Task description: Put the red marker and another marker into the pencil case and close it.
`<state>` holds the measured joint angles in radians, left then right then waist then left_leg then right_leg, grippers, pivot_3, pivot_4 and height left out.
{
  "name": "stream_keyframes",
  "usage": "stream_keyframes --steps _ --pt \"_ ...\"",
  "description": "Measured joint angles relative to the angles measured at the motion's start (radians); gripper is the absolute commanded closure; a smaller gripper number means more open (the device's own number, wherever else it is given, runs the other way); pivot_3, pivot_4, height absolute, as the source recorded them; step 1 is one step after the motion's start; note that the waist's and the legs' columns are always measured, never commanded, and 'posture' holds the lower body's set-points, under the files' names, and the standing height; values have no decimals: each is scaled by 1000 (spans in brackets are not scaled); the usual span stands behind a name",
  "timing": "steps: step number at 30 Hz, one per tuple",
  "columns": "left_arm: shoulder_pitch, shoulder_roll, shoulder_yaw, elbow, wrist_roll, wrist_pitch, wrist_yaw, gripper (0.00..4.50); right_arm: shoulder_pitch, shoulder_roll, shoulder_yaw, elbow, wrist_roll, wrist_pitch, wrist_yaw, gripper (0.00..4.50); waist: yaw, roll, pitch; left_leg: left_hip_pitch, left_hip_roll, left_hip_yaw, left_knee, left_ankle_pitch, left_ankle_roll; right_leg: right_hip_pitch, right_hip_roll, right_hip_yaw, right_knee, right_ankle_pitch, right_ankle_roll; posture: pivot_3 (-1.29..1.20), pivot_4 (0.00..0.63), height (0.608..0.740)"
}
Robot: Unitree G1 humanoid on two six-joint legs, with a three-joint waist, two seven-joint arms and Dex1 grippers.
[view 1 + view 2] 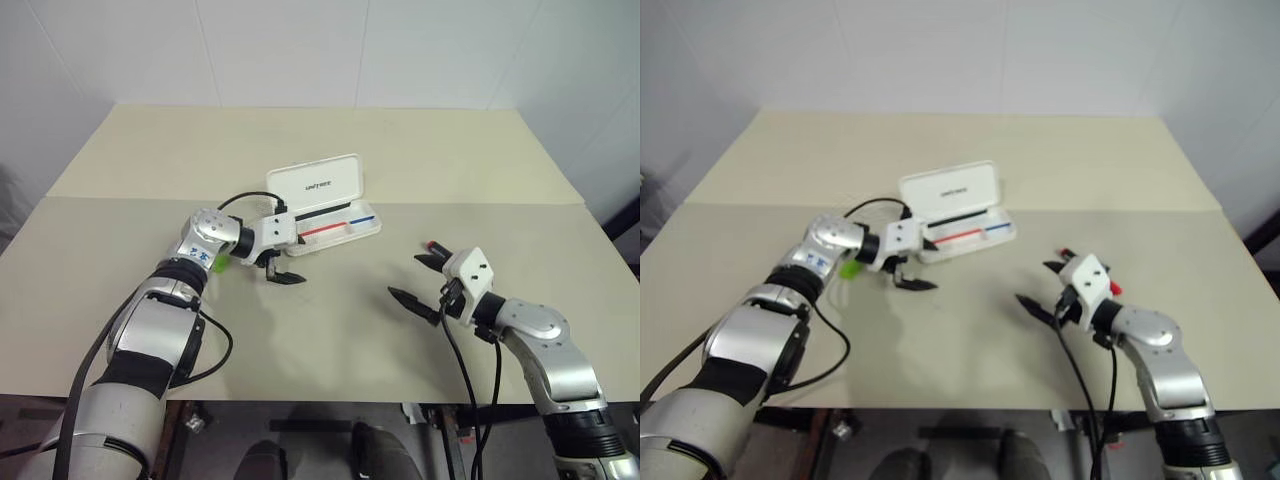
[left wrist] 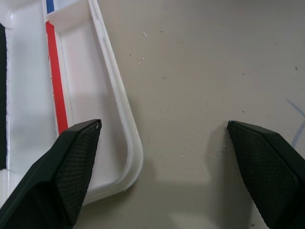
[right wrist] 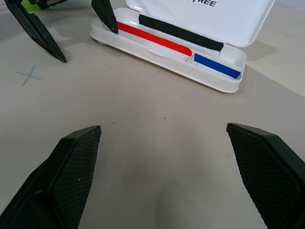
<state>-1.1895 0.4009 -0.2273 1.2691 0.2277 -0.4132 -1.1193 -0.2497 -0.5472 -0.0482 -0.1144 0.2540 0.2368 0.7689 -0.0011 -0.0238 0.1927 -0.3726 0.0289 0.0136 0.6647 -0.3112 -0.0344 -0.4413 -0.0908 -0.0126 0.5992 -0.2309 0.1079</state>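
Spanning nearly everything in the head views is one broad beige table (image 1: 330, 330), its matte top crossed by a single seam running left to right.

Next in size come the two silver robot arms with black cabling. The left arm reaches in toward the middle, and the left gripper (image 1: 283, 266) hangs just at the near-left corner of the case with its two black fingers spread wide and nothing between them; in its wrist view one finger (image 2: 71, 171) sits over the tray's rounded corner, the other over bare table. The right gripper (image 1: 420, 280) is well apart from the case, on the right side, its two fingers likewise wide apart and empty.

One white hard rectangular pencil case (image 1: 325, 205) with rounded corners lies open near the table's centre, its lid tilted up at the back (a small dark logo shows on it). Inside the tray are one thin red line and one thin blue line, with a black strip behind them.

Two markers are out on the table, neither in the case. One slim red marker (image 1: 1112, 288) lies behind the right gripper, mostly hidden by it. One short light-green marker (image 1: 849, 268) lies beside the left forearm, partly covered.
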Motion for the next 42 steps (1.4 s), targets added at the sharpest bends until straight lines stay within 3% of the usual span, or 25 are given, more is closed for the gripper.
stream_keyframes --steps 14,31,39,42 --pt "-8 3 -29 6 73 -31 119 4449 -19 -2 1 37 -2 -20 15 0 -3 0 0 6 0 -2 2 0 2 10 1 0 -7 3 1 0 150 740" --pt "13 49 -1 -6 46 -115 21 4484 -29 -18 0 45 0 -34 25 0 -4 0 0 4 1 -1 1 -1 4 10 2 0 -9 5 3 0 150 740" --pt "77 131 28 -146 -44 -88 -257 4484 9 -66 -40 34 40 12 42 0 2 0 0 2 0 -1 1 -2 4 10 1 0 -11 5 3 0 150 740" --pt "127 151 22 -276 -70 -14 -343 4484 32 -101 -48 7 56 30 59 0 4 0 0 2 1 -2 1 -2 5 10 2 0 -11 4 3 0 150 740"
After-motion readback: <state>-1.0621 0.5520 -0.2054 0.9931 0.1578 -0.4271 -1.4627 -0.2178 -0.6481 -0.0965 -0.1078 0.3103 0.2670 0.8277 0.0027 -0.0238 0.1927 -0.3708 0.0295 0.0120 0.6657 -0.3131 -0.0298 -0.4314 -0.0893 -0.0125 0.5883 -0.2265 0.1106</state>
